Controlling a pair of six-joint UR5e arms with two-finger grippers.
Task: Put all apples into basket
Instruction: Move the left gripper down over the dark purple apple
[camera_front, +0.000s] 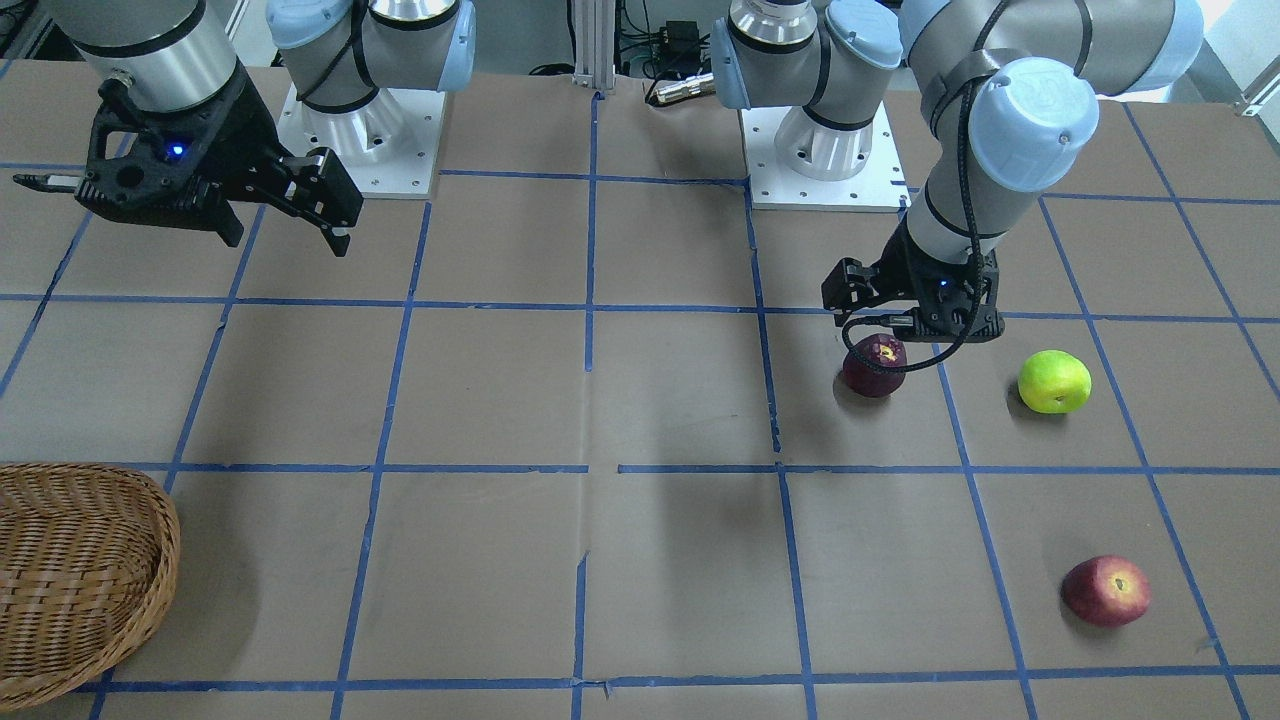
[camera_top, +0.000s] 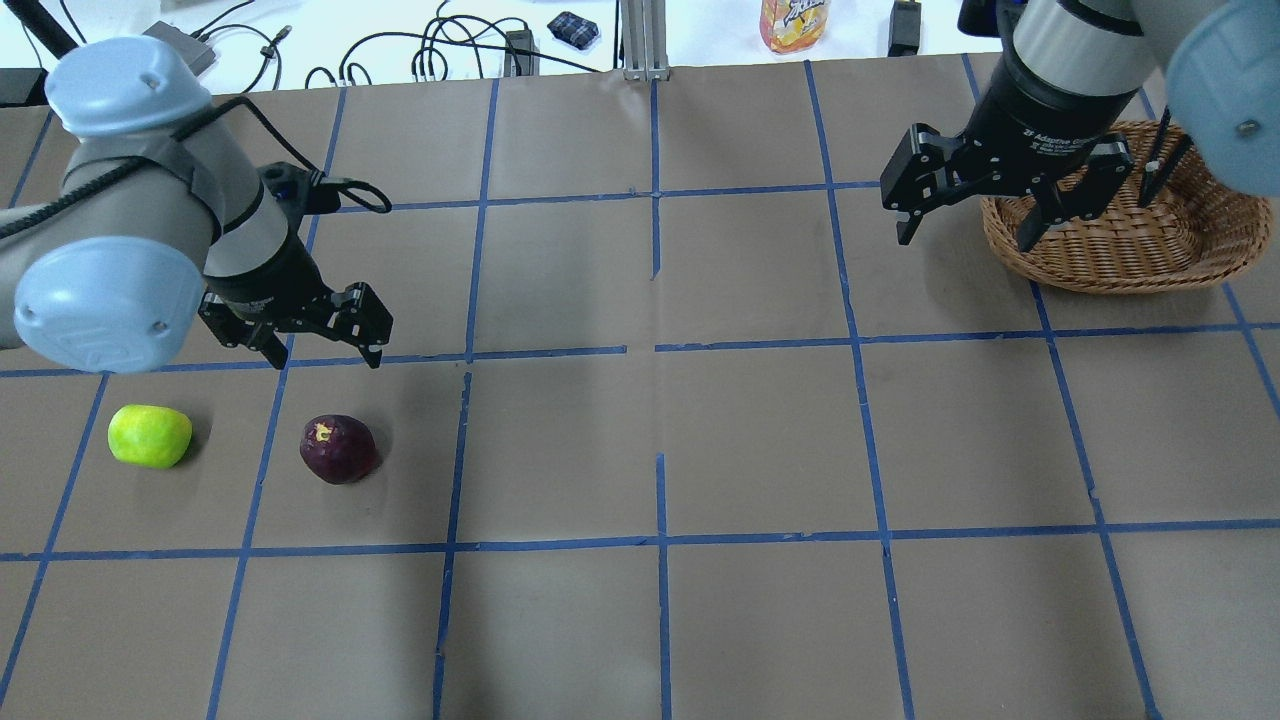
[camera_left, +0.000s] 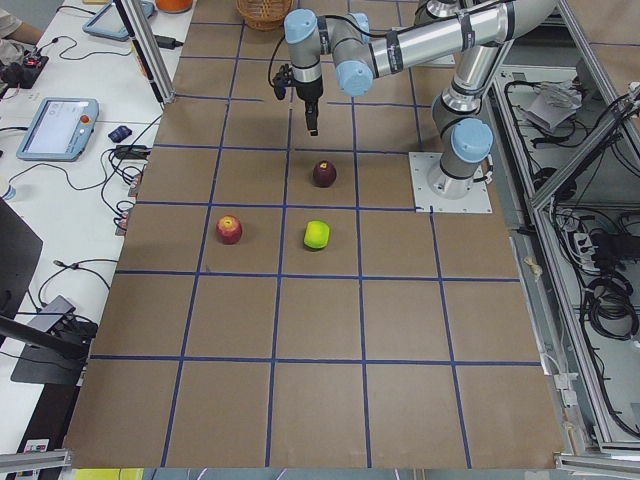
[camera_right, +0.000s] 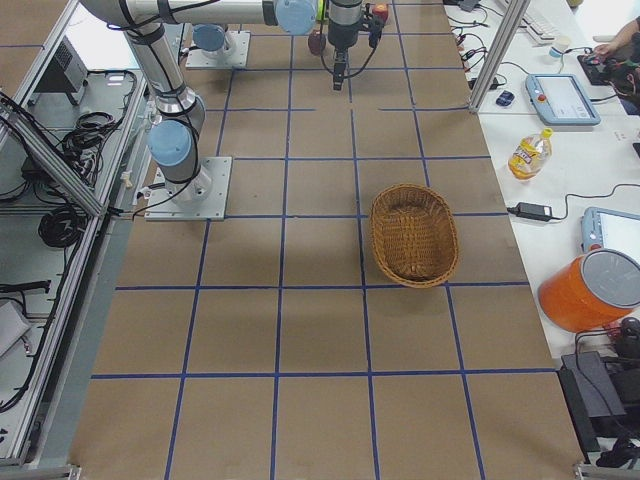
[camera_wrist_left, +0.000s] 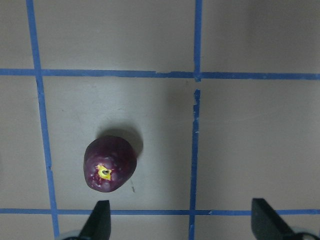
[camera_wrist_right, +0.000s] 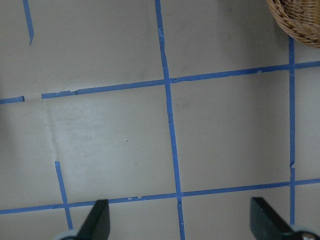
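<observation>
The left gripper (camera_top: 328, 358) is hanging open over the table (camera_top: 760, 430), holding nothing. The right gripper (camera_top: 965, 238) is also hanging open and empty, high above the table, away from the basket (camera_top: 1100, 262). The basket is sitting on the robot's right, with no apple in it. The dark apple (camera_top: 339, 450) is lying near the left gripper, not touching it; in the wrist view it is sitting just ahead of one fingertip (camera_wrist_left: 100, 220), off centre. The green apple (camera_top: 150, 436) is resting nearby, and the red apple (camera_front: 1106, 591) is lying farther out.
</observation>
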